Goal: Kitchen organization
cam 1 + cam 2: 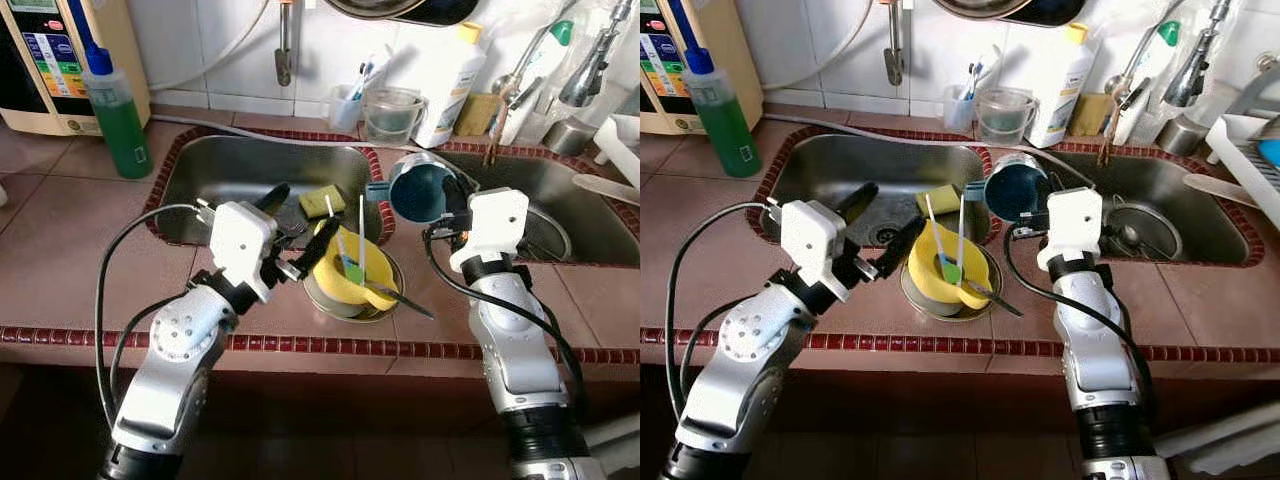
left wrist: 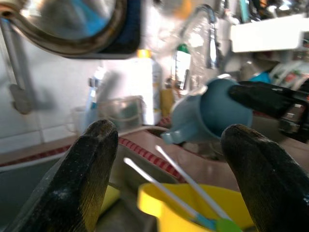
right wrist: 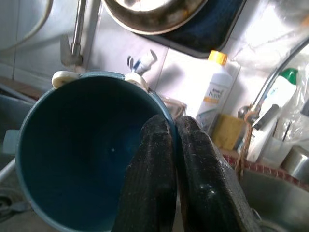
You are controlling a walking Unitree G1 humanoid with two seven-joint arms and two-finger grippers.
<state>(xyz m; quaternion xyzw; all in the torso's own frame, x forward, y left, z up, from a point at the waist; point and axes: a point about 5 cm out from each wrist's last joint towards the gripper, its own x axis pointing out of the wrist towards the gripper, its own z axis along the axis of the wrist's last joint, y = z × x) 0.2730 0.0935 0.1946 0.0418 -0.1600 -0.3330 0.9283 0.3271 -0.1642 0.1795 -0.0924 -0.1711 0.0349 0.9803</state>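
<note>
Blue plastic forms the cup (image 1: 418,192) that the right end effector (image 1: 452,205) grasps by the rim, one finger inside the wall and one outside, as the right wrist view shows. The cup is held tilted on its side at centre frame, above the divider between the two sink basins, its mouth facing the camera; this pose likely drains it or readies it for transfer. The left end effector (image 1: 297,222) is released, its fingers spread wide, at the near rim of the left basin (image 1: 215,170), just left of the yellow bowl (image 1: 352,272). The bowl sits in a metal bowl (image 1: 322,297) on the tiled desk (image 1: 60,250) at lower centre, holding utensils upright. A yellow sponge (image 1: 321,200) lies beside the basin edge. The spread fingers suggest an approach toward the bowl stack.
</note>
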